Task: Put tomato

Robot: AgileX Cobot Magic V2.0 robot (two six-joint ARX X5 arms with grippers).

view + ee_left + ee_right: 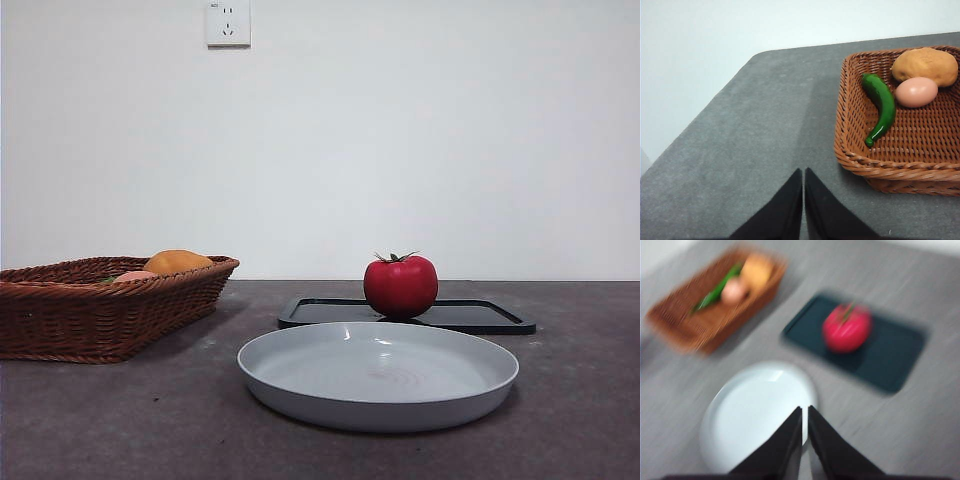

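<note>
1. Grey matte table (580, 400) against a plain white wall (450, 130); wall socket (228, 22) high up in the front view.
2. Front view shows no arm at all. It shows the tomato (400, 286) sitting on the black tray (480, 317), with the grey plate (377, 375) in front of the tray and the wicker basket (90, 310) off to one side.
3. Only the left wrist view shows the basket contents clearly: green pepper (881, 106), pink fruit (916, 91) and orange-yellow fruit (925, 65), the last two touching. From the front only the tops of the two fruits and a bit of the pepper clear the basket rim.
4. Left gripper (803, 200): jaws pressed together, nothing between them, hanging above bare table beside the basket's corner. No tomato, tray or plate in this view.
5. Right wrist view is motion-blurred but gives the layout from above. Right gripper (805, 437): jaws pressed together, empty, hovering high up, short of the plate.
6. Tomato relative to the right gripper: ahead of the jaw tips and off to one side, well apart, past the plate, upright on the tray with green stem up. Nothing touches it.
7. Basket lies ahead of the right gripper on the opposite side from the tray.
</note>
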